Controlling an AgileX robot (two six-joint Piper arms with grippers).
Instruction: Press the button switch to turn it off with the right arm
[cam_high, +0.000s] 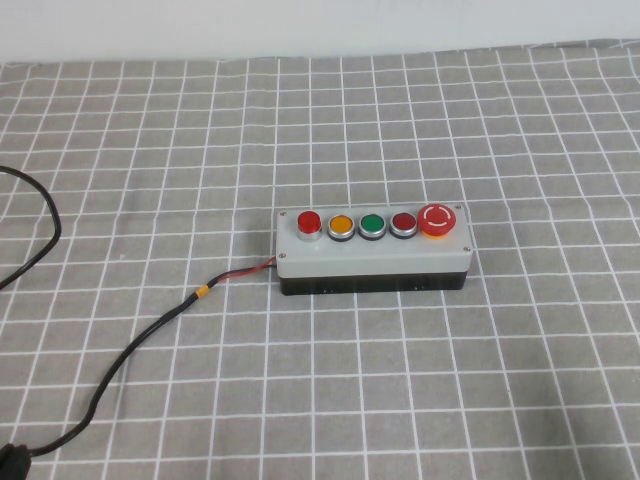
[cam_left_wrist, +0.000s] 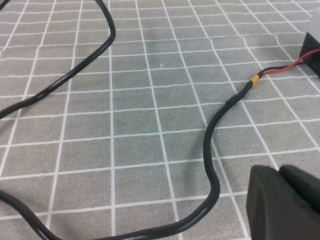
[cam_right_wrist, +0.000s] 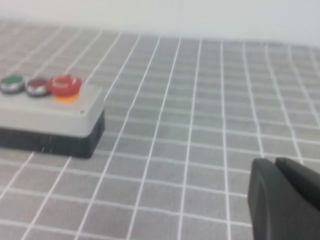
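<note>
A grey cloth with a white grid covers the surface (cam_high: 500, 380), running back to a plain pale wall (cam_high: 300, 25) at the far edge. The button switch (cam_high: 372, 252) lies near the middle of the surface, its long side across the high view, grey top on a black base. Along its top, from the robot's left to right, sit a red lamp (cam_high: 309, 222), a yellow button (cam_high: 341, 226), a green button (cam_high: 372, 224), a dark-red button (cam_high: 403, 223) and a big red mushroom button (cam_high: 438, 219). A black cable (cam_high: 130, 345) leaves the box's left end through a short red lead and a yellow band, then curves toward the near left corner; another stretch of black cable loops at the left edge. Only the left arm's dark tip appears in the high view, at the near left corner. The left claw (cam_left_wrist: 282, 202) shows only as a dark tip above the cloth beside the cable, the right claw (cam_right_wrist: 285, 197) likewise as a dark tip over bare cloth, well apart from the box; both are pressed together.
</note>
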